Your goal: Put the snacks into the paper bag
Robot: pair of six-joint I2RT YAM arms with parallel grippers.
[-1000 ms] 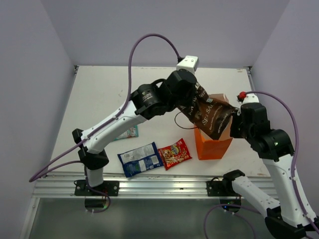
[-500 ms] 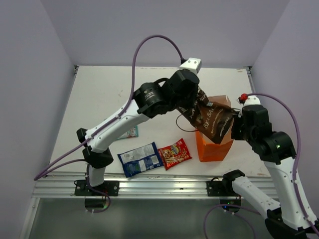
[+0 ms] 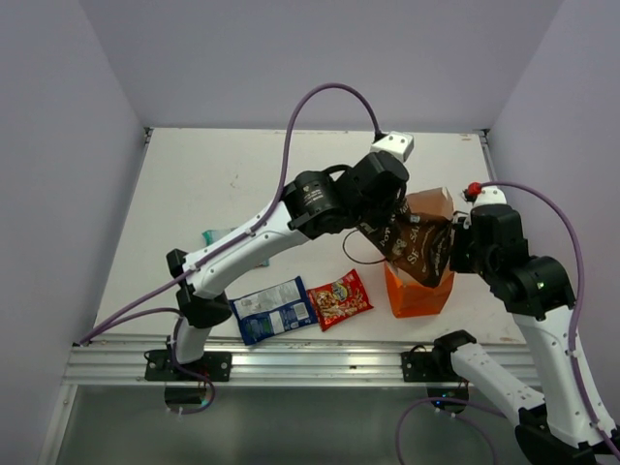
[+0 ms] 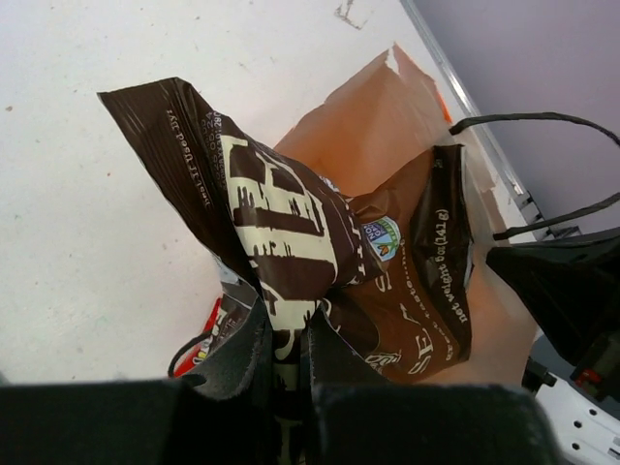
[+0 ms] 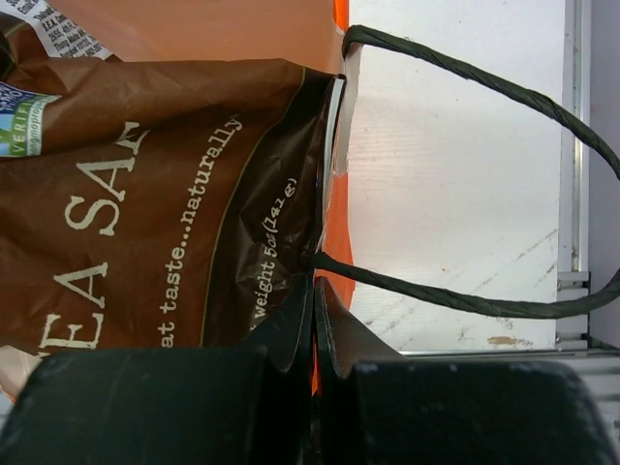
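the paper bag (image 3: 418, 295) stands upright on the right near part of the bench (image 3: 194, 184). the long brown packet (image 3: 415, 247) hangs tilted over its mouth. its lower end looks to be already inside the opening and its upper end is outside.

the left pincer (image 3: 385, 215) is closed on the upper part of this packet. in the left wrist view its two fingers squeeze the crumpled foil between them. the right pincer (image 3: 455, 250) is closed too. in the right wrist view it seems to pinch the rim of the bag, just where one end of the dark cord handle (image 5: 465, 82) is fixed. so i think it holds the mouth open from the right side.

what can go wrong, in my judgement: the packet is long and goes in at a slant, so a corner may catch on the rim or the wall. a further push could then tip the light bag or tear the thin paper out of the right pincer. if the left pincer lets go too early, the packet may lean out over the rim and fall back on the bench. the loose handle near the mouth could also hook the foil.

the blue-white packet (image 3: 273, 310) and the red packet (image 3: 339, 298) lie flat on the bench, left of the bag and apart from both pincers. the teal packet (image 3: 208, 235) is mostly hidden behind the left arm.
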